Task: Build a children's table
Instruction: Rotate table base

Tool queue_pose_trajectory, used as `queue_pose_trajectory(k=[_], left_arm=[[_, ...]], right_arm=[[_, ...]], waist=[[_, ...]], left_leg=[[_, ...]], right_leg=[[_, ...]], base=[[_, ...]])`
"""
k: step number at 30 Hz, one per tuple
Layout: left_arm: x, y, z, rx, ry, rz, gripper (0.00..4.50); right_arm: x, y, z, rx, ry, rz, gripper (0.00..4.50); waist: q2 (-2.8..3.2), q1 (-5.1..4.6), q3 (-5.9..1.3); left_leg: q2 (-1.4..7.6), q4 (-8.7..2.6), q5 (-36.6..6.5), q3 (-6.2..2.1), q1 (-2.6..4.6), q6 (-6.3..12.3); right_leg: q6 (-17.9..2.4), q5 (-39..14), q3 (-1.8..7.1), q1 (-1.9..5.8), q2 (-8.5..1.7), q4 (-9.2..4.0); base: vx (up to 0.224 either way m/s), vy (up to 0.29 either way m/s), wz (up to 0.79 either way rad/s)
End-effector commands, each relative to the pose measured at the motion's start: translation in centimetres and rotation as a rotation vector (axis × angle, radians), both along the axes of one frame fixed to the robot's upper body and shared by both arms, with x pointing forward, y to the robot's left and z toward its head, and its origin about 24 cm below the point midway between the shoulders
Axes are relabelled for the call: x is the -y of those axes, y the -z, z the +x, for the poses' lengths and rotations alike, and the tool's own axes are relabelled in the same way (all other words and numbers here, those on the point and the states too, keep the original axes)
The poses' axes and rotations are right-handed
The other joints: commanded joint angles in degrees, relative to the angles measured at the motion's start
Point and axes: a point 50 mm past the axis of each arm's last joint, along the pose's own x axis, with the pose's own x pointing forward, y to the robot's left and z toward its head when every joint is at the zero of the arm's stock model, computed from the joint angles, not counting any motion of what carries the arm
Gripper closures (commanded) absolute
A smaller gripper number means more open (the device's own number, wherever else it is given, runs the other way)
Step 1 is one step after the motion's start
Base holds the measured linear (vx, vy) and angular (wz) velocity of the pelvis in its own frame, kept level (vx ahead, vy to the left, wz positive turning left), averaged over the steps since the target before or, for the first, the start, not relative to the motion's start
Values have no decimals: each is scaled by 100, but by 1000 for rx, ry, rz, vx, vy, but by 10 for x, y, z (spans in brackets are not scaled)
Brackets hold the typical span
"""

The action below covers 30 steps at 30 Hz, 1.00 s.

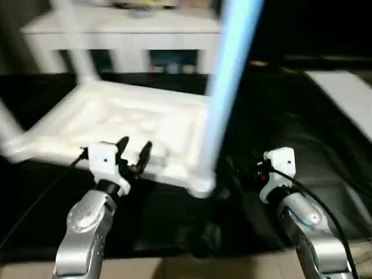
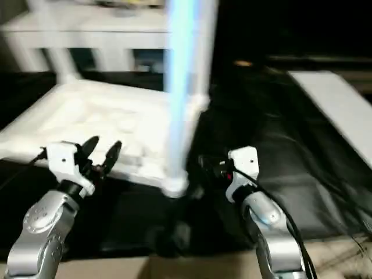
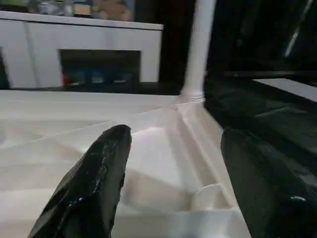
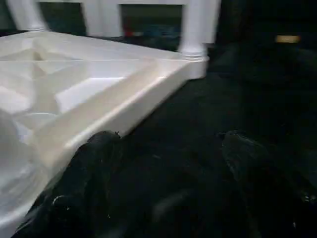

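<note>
Left tool parted over upturned tabletop, right tool parted, empty, legs upright in corner sockets

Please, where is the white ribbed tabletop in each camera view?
Left eye: white plastic ribbed tabletop, centre-left, underside up.
Right eye: left half.
Left wrist: lower and left part.
Right wrist: left side.
Shared landmark: white cabinet behind it.

A home room: white cabinet holding toys.
</note>
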Motion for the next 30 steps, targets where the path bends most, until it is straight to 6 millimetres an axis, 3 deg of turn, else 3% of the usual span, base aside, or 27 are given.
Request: queue_pose_trajectory(k=[1,3,4,5,6,8,10,11,12,13,14,15,16,17,18,19,20,22,23,24,25,26,27,29,30], left_arm=[[-2,-4,1,15,-6,2,119],[-3,-4,1,14,-12,8,119],[-4,-4,1,14,-14,5,119],[-4,-4,0,14,-15,2,119],[-5,-4,0,13,-19,1,119],[-6,-3,-1,11,-30,10,119],[-7,-3,-1,12,-32,12,119],[-8,-3,-2,11,-33,7,119],[-8,-3,-2,13,-36,8,119],[-8,-4,-2,13,-36,8,119],[-8,-4,-2,13,-36,8,119],[-8,-4,-2,13,-35,8,119],[-8,-4,-2,13,-34,8,119],[-8,-4,-2,13,-32,4,119],[-7,-4,-2,13,-31,3,119],[-7,-4,-2,12,-31,2,119],[-7,-4,-2,12,-30,2,119],[-7,-4,-1,12,-31,3,119],[-8,-4,-1,12,-35,1,119],[-8,-4,-1,13,-37,-1,119],[-8,-4,-1,13,-38,-3,119],[-9,-4,-1,12,-38,0,119],[-9,-4,-1,11,-38,2,119],[-9,-4,-1,11,-38,5,119],[-10,-4,-2,13,-41,-3,119]], right_arm=[[-2,-3,1,12,-12,-1,79],[-2,-3,1,12,-15,-4,79],[-2,-3,2,12,-17,-5,79],[-2,-3,2,13,-18,-6,79],[-2,-4,2,15,-23,-3,79],[-3,-4,2,19,-44,-20,79],[-4,-4,3,25,-64,-54,79],[-5,-2,2,16,-67,-58,79],[-6,-2,3,20,-63,-45,79],[-6,-2,3,21,-57,-38,79],[-4,-3,4,22,-32,-17,79],[-3,-3,5,10,-14,6,79],[-2,-3,6,9,-10,4,79],[0,-2,7,8,6,-6,79],[1,-2,7,5,-1,-14,79],[1,-1,6,0,-7,-20,79],[0,0,5,-13,-25,-14,79],[-1,0,4,-14,-29,1,79],[-3,-1,4,13,-44,-26,79],[-4,-2,4,25,-50,-37,79],[-4,-2,4,31,-54,-41,79],[-5,-1,4,23,-49,-35,79],[-5,0,5,16,-45,-35,79],[-5,0,6,9,-41,-39,79],[-5,0,6,8,-43,-36,79]], waist=[[-7,-8,-187],[-36,-12,-219],[-29,-14,-249],[-20,-6,-255],[-34,3,-288],[1,-5,-271],[37,32,-338],[-118,81,-307],[34,35,-374],[82,1,-373],[70,-30,-366],[185,-93,-389],[87,-137,-245],[111,-93,-191],[105,-53,-149],[93,-39,-123],[56,-20,-140],[52,56,-191],[111,40,-255],[-106,100,-204],[1,107,-319],[26,63,-366],[28,55,-404],[29,17,-424],[14,17,-425]], left_leg=[[-57,-550,-1590,20,-141,327],[-83,-512,-1226,45,-157,463],[-97,-493,-930,46,-201,530],[-102,-490,-780,46,-223,562],[-85,-471,-372,36,-269,596],[-58,-518,-537,41,-209,647],[21,-473,462,4,-228,769],[-125,-431,869,-211,-596,1201],[-197,-347,1120,-321,-472,1875],[-203,-312,1209,-373,-452,2211],[-235,-264,1630,-460,-555,2684],[-17,-327,1246,-412,-88,2537],[72,-426,581,-420,-108,2423],[110,-499,-337,-337,-65,2075],[89,-523,-902,-227,-65,1658],[87,-541,-1052,-167,-102,1445],[180,-581,-1314,73,127,571],[131,-620,-1150,203,108,285],[167,-647,-992,330,323,-15],[-14,-609,-723,203,-216,288],[-41,-569,-57,198,-128,643],[-68,-488,568,141,-214,909],[-74,-450,791,136,-168,1029],[-76,-389,1189,109,-183,1341],[-42,-381,1264,110,-134,1512]], right_leg=[[-1008,-2601,84,313,-263,-645],[-1313,-2093,120,369,-245,-624],[-1523,-1675,128,440,-235,-593],[-1600,-1457,124,455,-234,-582],[-1714,-770,116,467,-234,-515],[-1910,-559,36,449,-198,-485],[-1849,812,20,375,-268,-330],[-1706,1293,-163,584,-377,-301],[-1695,1497,-344,541,-477,-332],[-1791,1392,-425,496,-504,-322],[-1838,1063,-558,560,-505,-351],[-1929,114,-575,286,-382,-364],[-2028,-471,-606,260,-364,-385],[-2100,-1023,-629,285,-387,-427],[-2046,-1234,-591,333,-453,-494],[-1969,-1316,-555,368,-482,-523],[-1778,-1317,-401,285,-415,-525],[-1699,-947,-320,349,-347,-473],[-1676,-542,-253,231,-230,-394],[-1510,-279,-258,598,-305,-404],[-1469,476,-206,541,-396,-359],[-1481,1108,-224,564,-393,-289],[-1512,1412,-234,527,-387,-248],[-1613,1844,-264,495,-353,-192],[-1710,1874,-289,431,-348,-183]], base=[[0,0,0],[0,0,0],[0,0,0],[0,0,0],[0,0,0],[25,8,0],[0,0,0],[22,26,31],[22,26,31],[10,25,63],[44,17,68],[44,17,68],[56,5,44],[32,2,18],[32,2,18],[0,0,0],[0,0,0],[24,15,-14],[0,35,-41],[0,35,-41],[14,42,-22],[50,23,7],[50,23,7],[0,0,0],[0,0,0]])
